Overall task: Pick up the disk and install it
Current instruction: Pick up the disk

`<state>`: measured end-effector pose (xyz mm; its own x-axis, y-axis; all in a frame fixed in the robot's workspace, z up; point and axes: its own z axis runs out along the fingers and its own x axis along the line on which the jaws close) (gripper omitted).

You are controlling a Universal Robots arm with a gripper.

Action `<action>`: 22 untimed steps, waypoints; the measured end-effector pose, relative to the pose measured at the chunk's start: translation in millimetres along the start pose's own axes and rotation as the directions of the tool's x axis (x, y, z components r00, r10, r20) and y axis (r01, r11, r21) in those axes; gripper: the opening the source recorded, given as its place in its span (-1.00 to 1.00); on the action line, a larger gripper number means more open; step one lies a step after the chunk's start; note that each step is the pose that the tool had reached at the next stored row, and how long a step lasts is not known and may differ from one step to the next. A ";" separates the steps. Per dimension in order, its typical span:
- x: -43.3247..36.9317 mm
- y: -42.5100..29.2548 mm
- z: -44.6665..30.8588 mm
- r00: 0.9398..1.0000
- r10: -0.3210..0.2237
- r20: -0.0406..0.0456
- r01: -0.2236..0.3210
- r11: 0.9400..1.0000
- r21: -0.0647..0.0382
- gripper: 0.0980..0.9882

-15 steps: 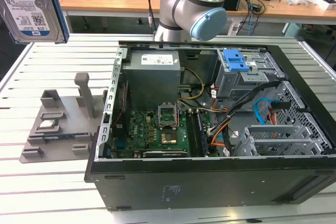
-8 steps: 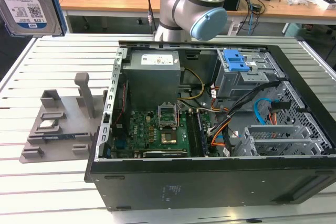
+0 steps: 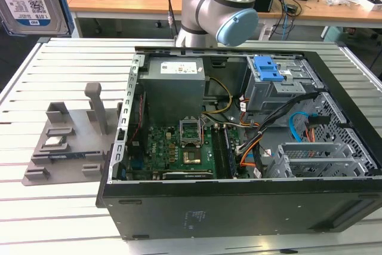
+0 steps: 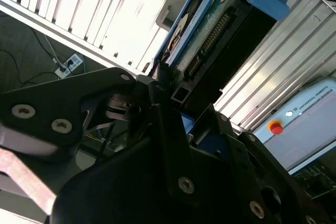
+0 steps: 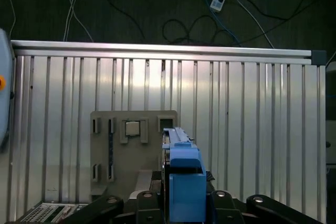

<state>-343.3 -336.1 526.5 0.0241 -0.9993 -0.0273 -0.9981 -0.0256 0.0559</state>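
Gripper [image 4: 169, 88] clamped tight on the disk [image 4: 207, 32]; black metal fingers [image 4: 157, 80] grip its flat faces, set only a drive's thickness apart. The disk hangs in the air, edge-on in both wrist views, clear of the grey plastic fixture [image 5: 134, 145] and ribbed aluminium table [image 5: 252, 129]. A glossy blue carrier frames its silver body, and a connector pin row is exposed.

Open air around the disk [image 3: 30, 1] above slatted table [image 3: 48, 219]; loose cables [image 3: 280, 114] beside drive cage [image 3: 262, 95]

open PC case [image 3: 239, 213] on slatted table [image 3: 48, 219], grey fixture [image 3: 74, 147] just beside it, small silver chip [image 3: 55, 142] sitting on top
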 end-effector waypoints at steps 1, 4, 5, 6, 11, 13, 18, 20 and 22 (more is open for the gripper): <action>-0.1 0.1 -1.4 1.000 0.000 0.000 0.000 1.000 0.000 -0.40; -0.2 0.3 -7.1 1.000 0.000 0.000 0.000 1.000 -0.001 -0.40; -0.2 0.3 -8.9 1.000 0.000 0.000 0.000 1.000 -0.001 -0.40; -0.3 0.4 -10.2 1.000 0.000 0.000 0.000 1.000 -0.001 -0.40; -0.6 0.8 -20.1 1.000 0.000 0.000 0.000 1.000 -0.002 -0.40; -0.7 1.0 -24.8 1.000 0.000 0.000 0.000 1.000 -0.003 -0.40; -0.9 1.4 -34.3 1.000 0.000 0.000 0.000 1.000 -0.004 -0.40; -1.1 1.5 -39.2 1.000 0.000 0.000 0.000 1.000 -0.005 -0.40; -1.2 1.7 -44.6 1.000 0.000 0.000 0.000 1.000 -0.005 -0.40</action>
<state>-342.5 -336.1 571.1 0.0239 -0.9993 -0.0275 -0.9978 -0.0256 0.0612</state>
